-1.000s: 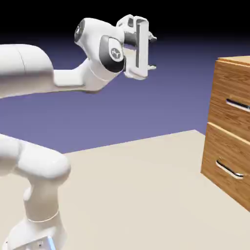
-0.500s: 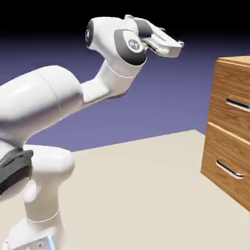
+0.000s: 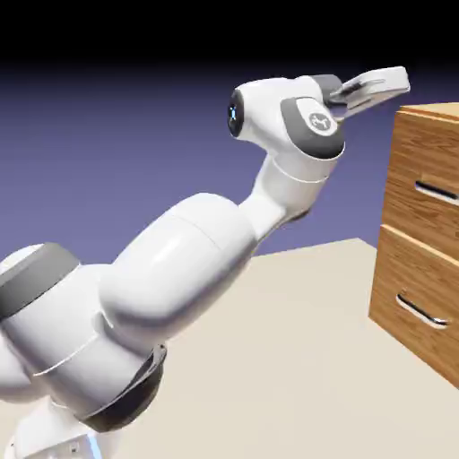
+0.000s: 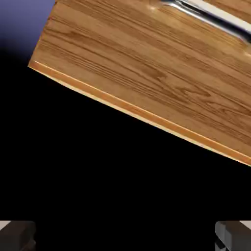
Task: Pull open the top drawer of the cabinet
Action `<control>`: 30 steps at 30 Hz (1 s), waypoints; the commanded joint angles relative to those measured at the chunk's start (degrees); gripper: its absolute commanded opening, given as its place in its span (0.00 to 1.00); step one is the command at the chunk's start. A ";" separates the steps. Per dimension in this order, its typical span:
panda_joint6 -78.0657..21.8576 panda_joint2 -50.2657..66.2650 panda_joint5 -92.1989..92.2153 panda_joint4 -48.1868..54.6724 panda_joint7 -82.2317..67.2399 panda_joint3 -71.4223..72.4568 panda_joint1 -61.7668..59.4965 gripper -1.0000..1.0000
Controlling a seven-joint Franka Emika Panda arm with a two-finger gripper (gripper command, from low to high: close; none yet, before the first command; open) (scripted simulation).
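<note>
The brown wood-grain cabinet (image 3: 421,242) stands at the exterior view's right. Its top drawer (image 3: 428,161) is flush with the front and carries a silver bar handle (image 3: 437,191). My gripper (image 3: 402,82) hovers high, just left of the cabinet's upper corner and above the handle, touching nothing. In the hand view the two grey fingertips (image 4: 17,236) sit far apart at the bottom corners, so the gripper (image 4: 125,240) is open and empty. A tilted wood panel (image 4: 147,68) fills the hand view's top, with a silver handle (image 4: 211,14) at its upper right.
The lower drawer (image 3: 417,296) with its own silver handle (image 3: 420,311) sits under the top one, also closed. The beige table (image 3: 269,359) stretches between the arm's base and the cabinet. My bulky white arm (image 3: 179,287) crosses the left and middle.
The arm has swung right toward the cabinet, and the hand has turned from upright to pointing at the cabinet's upper corner. The jaws have stayed wide apart.
</note>
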 commanded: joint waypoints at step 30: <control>-4.86 -12.69 -35.90 17.30 -44.13 -17.73 27.19 0.00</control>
